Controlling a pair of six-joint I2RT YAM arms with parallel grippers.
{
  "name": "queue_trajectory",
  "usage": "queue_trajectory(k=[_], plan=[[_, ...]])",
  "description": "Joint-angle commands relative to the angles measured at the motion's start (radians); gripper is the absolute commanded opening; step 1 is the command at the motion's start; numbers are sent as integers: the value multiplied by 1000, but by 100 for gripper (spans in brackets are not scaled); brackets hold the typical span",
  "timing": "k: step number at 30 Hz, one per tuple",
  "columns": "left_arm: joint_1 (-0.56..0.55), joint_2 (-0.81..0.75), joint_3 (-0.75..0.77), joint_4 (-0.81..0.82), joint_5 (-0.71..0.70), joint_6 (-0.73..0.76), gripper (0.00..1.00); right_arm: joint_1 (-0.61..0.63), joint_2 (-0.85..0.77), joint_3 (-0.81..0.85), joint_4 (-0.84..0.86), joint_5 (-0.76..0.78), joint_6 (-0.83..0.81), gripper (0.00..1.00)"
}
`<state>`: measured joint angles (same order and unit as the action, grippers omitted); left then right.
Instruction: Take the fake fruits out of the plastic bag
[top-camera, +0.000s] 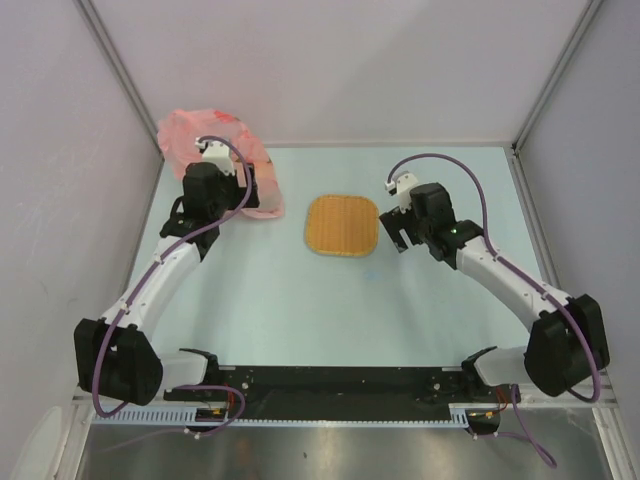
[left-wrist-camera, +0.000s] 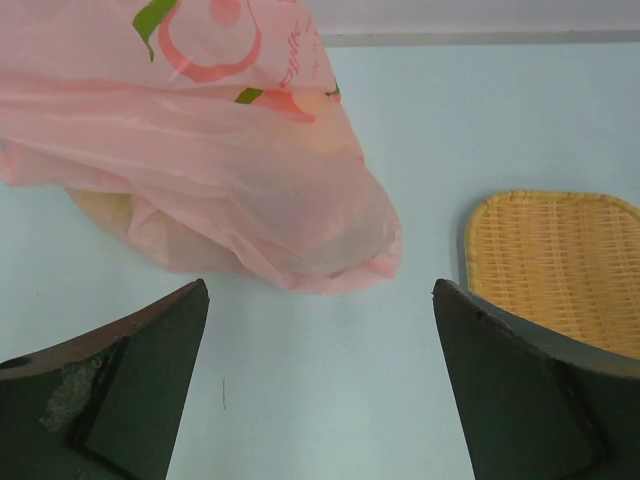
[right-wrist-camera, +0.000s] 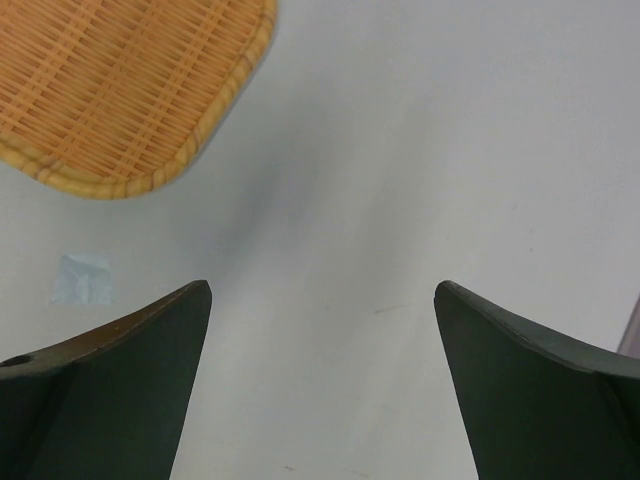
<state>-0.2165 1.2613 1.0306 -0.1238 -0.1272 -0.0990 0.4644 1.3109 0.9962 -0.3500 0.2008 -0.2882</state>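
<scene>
Fingers (left-wrist-camera: 150, 380) of the left gripper (left-wrist-camera: 320, 287) stand spread wide in the left wrist view, with nothing between them and only bare table (left-wrist-camera: 330, 380) below. The pink bag (left-wrist-camera: 200, 170) lies just ahead of the tips, not touching them, crumpled and bulging, with red and green print near its top. A dim yellowish shape (left-wrist-camera: 105, 212) shows through the plastic at its lower left, so the fruits are inside, though which fruit it is cannot be told. Part of the woven tray (left-wrist-camera: 560, 260) shows at the right, apart from the bag.

Seen from the right wrist, the right gripper (right-wrist-camera: 322, 287) is also wide apart and empty over bare table. One rounded corner of the tray fills the upper left, and a small pale patch (right-wrist-camera: 83, 280) sits on the surface beside the left finger.

From above, the bag sits in the far left corner of the worktop, pressed against the walls, with the left arm's wrist over its near side. The tray lies near the middle, toward the far edge. The right gripper hangs just beside the tray's right edge.
</scene>
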Motion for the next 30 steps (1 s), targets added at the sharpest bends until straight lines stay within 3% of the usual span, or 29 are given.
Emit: queue_trajectory(k=[1,4,7,12,23,30], plan=[[-4,-17,22,-19,38,-13,100,8,80,82,17,-44,60,100],[-4,-20,22,-36,99,24,100,8,143,142,38,-123,61,99],[-3,-31,28,-60,198,80,100,-41,259,235,17,-168,199,94],[-3,-72,39,-117,235,152,100,-188,431,326,-12,-466,498,82],[-3,-83,82,-229,256,220,100,-268,638,361,59,-783,541,69],[-3,-111,71,-264,245,246,100,-300,758,381,91,-804,610,63]])
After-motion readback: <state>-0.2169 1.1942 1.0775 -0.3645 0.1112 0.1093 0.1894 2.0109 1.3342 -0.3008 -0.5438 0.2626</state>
